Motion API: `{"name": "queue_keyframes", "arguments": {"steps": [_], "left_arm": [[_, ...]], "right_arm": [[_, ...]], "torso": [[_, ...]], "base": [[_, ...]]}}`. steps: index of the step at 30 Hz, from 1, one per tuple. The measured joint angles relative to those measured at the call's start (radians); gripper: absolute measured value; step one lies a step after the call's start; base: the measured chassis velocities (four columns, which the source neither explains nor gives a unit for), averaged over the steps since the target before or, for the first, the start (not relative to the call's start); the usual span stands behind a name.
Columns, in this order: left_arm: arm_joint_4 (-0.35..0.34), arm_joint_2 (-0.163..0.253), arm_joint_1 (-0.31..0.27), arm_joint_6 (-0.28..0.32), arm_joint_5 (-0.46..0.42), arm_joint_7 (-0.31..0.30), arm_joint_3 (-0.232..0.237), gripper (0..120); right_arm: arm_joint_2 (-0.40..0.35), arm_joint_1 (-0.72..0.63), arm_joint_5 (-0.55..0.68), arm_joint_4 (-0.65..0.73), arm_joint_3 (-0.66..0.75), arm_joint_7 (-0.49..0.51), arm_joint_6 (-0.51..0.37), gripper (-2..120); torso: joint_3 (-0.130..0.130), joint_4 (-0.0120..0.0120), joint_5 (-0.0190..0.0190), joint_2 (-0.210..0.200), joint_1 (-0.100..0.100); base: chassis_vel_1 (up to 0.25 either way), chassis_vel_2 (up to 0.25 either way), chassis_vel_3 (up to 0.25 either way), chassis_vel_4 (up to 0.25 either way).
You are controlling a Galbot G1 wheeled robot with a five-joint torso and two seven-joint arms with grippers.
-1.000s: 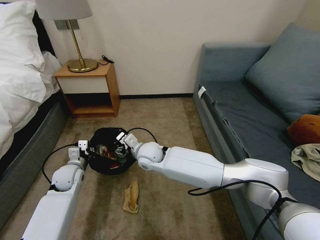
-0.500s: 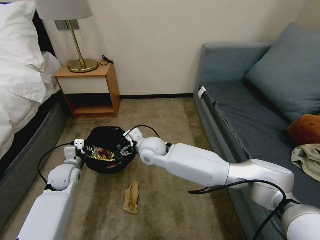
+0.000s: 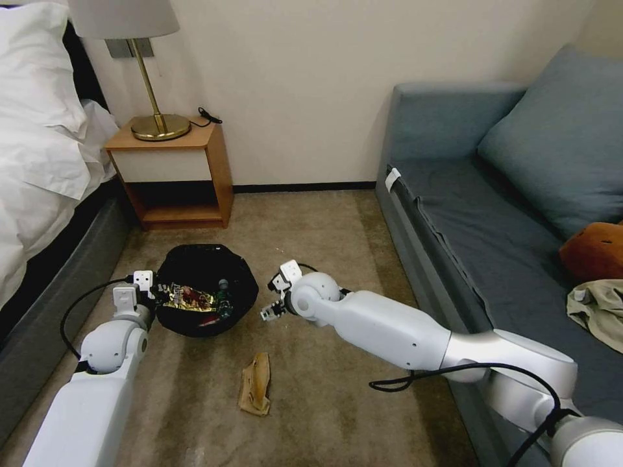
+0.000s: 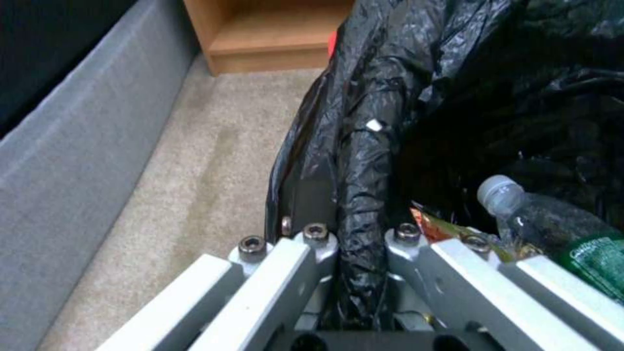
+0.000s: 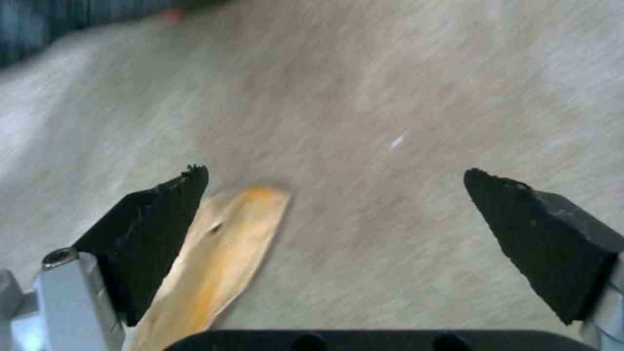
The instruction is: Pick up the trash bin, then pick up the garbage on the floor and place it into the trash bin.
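The trash bin (image 3: 206, 319), lined with a crinkly black bag, hangs just above the carpet from my left gripper (image 3: 146, 286), which is shut on its near-left rim. In the left wrist view that gripper (image 4: 359, 233) pinches the folded black bag rim (image 4: 364, 161). Garbage lies inside the bin: a gold and red snack wrapper (image 3: 188, 298) and a clear bottle (image 4: 553, 234) with a green label. A crumpled tan paper bag (image 3: 255, 384) lies on the floor in front of the bin. My right gripper (image 3: 272, 309) hovers open to the right of the bin with nothing in it. Its fingers (image 5: 156, 229) stand wide apart above the paper bag (image 5: 214, 263).
A wooden nightstand (image 3: 175, 172) with a brass lamp stands against the back wall. The bed (image 3: 39, 162) runs along the left. A blue sofa (image 3: 467, 214) lines the right, holding a brown plush toy (image 3: 594, 250) and a beige jacket (image 3: 597, 308). Open carpet (image 3: 337, 233) lies between them.
My right gripper has pulled out from over the bin and swung right and down over the carpet, open. The left arm and the bin have shifted slightly left.
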Motion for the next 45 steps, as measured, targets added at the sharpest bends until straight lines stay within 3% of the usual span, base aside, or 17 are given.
{"name": "queue_keyframes", "arguments": {"steps": [10, 25, 45], "left_arm": [[-0.034, -0.010, 0.001, 0.020, -0.002, -0.007, -0.014, 2], [-0.078, -0.033, 0.031, 0.027, 0.002, -0.010, -0.041, 2], [-0.103, -0.074, 0.047, 0.023, 0.030, -0.008, -0.037, 2]], "right_arm": [[0.039, -0.132, 0.064, 0.042, -0.026, -0.004, 0.003, 100], [0.101, -0.193, 0.075, -0.017, -0.106, -0.010, 0.026, 100], [0.110, -0.217, -0.072, -0.148, -0.142, -0.098, 0.053, 100]], "torso": [[0.000, 0.0001, 0.0000, 0.000, 0.000], [0.000, 0.0001, -0.0001, 0.000, 0.000], [0.000, 0.0000, 0.0000, 0.000, 0.000]], "base": [[0.000, 0.000, 0.000, 0.000], [0.000, 0.000, 0.000, 0.000], [0.000, 0.000, 0.000, 0.000]]}}
